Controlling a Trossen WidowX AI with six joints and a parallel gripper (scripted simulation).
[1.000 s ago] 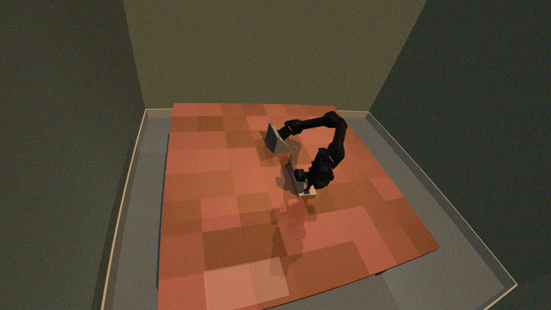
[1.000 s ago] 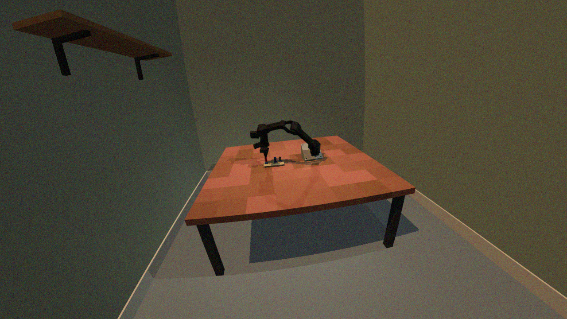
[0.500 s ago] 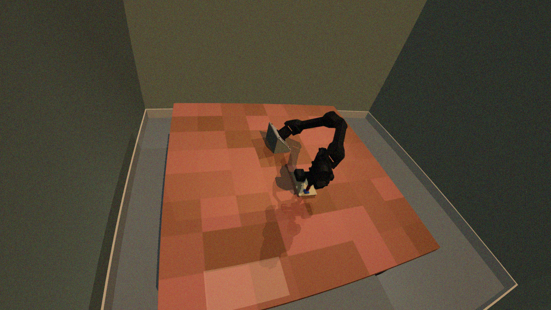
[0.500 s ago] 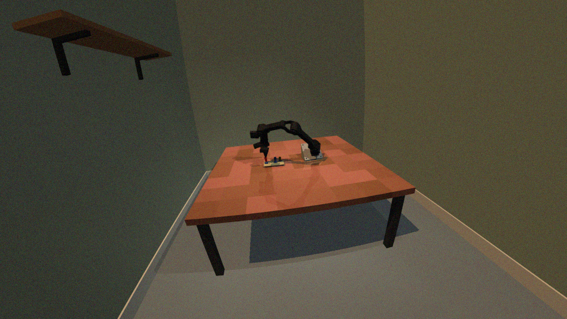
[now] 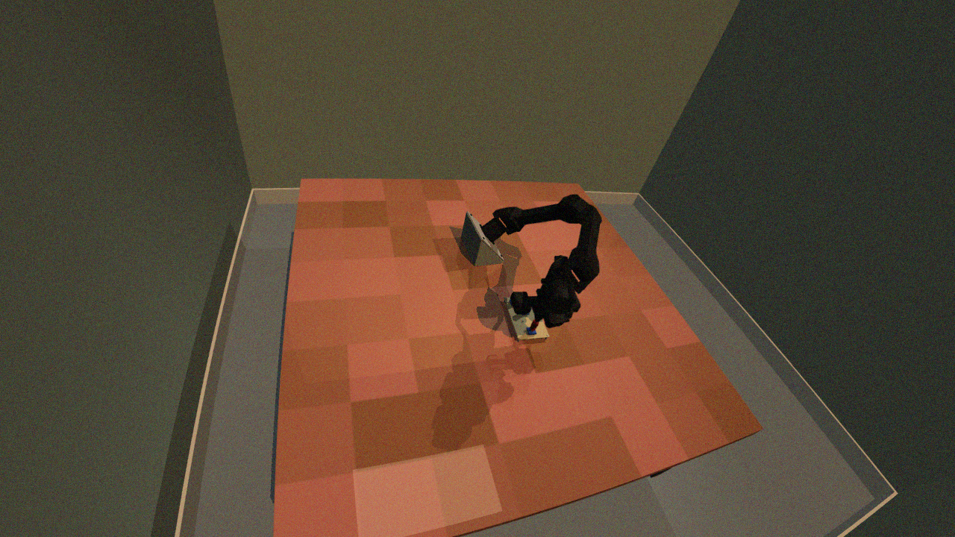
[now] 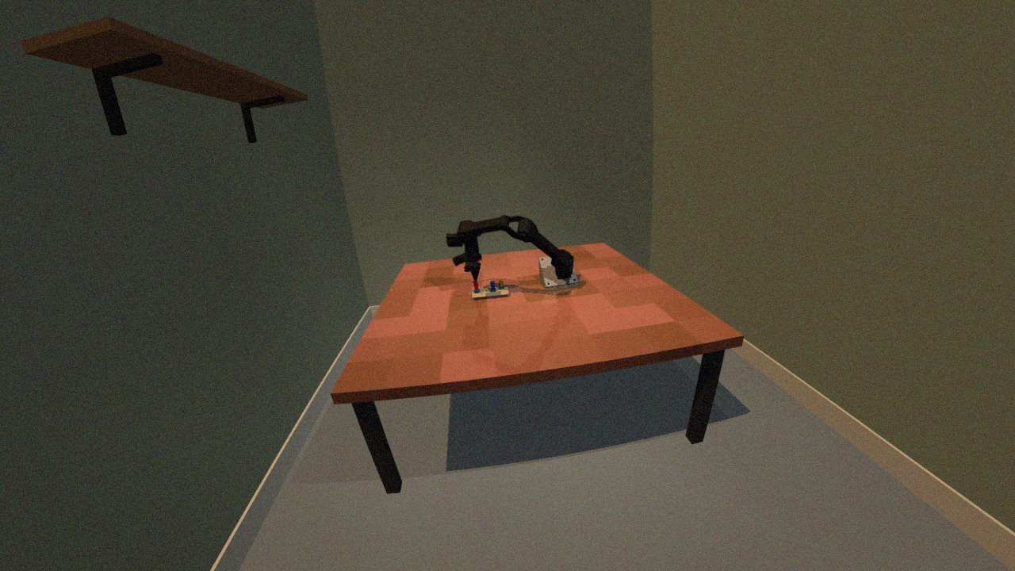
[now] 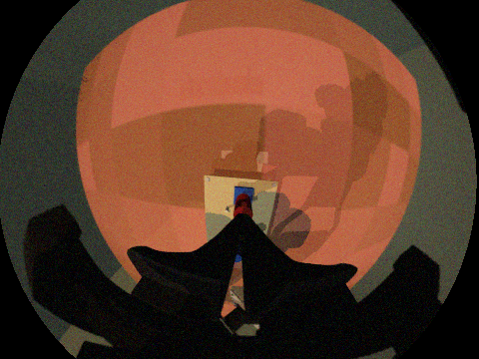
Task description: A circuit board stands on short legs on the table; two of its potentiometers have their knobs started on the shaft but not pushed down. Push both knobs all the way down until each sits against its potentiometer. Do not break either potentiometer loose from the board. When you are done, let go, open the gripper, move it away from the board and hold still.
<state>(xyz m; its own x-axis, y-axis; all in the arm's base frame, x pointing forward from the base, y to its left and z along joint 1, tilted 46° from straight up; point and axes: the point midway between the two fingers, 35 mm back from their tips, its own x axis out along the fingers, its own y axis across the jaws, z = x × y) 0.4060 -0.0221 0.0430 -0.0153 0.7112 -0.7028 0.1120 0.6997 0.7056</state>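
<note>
The circuit board (image 5: pixel 542 334) (image 6: pixel 499 294) (image 7: pixel 214 193) stands low on the table under the arm. A red knob (image 5: pixel 534 325) (image 6: pixel 475 285) (image 7: pixel 242 204) stands upright above a blue potentiometer (image 5: pixel 531 331) (image 7: pixel 243 190) near one end of the board. My gripper (image 6: pixel 475 279) (image 7: pixel 242 217) is shut, with its tips together at the top of the red knob; whether they touch it is too small to tell. A second, blue knob (image 6: pixel 492 285) stands farther along the board. Only a bit of blue (image 7: pixel 238 257) shows behind the fingers in the wrist view. How far each knob sits down is unclear.
A yellowish upright part (image 6: pixel 500 284) stands beyond the blue knob, near the board's other end. The arm's pale slanted mount (image 5: pixel 488 256) (image 6: pixel 547 274) stands on the table beyond that end. A wall shelf (image 6: pixel 191 69) is at the upper left of the exterior view.
</note>
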